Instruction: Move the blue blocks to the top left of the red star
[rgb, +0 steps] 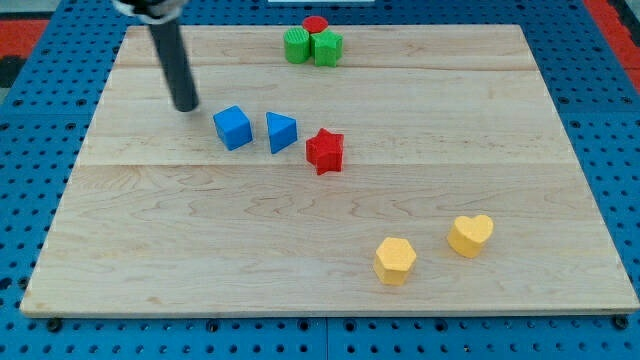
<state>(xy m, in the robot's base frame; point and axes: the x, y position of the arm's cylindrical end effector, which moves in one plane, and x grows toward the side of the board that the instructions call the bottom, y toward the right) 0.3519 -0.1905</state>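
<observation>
The red star (325, 150) lies a little left of the board's middle. A blue triangular block (281, 132) sits just to its left, close to it. A blue cube (232, 128) sits left of the triangle with a small gap between them. My tip (186, 106) rests on the board up and to the left of the blue cube, a short gap away and touching no block. The dark rod rises from it toward the view's top left.
A red cylinder (316, 25), a green round block (296, 46) and a green star (328, 47) cluster at the top edge. A yellow hexagon (395, 260) and a yellow heart (470, 235) lie at the lower right. The wooden board (150, 250) rests on blue pegboard.
</observation>
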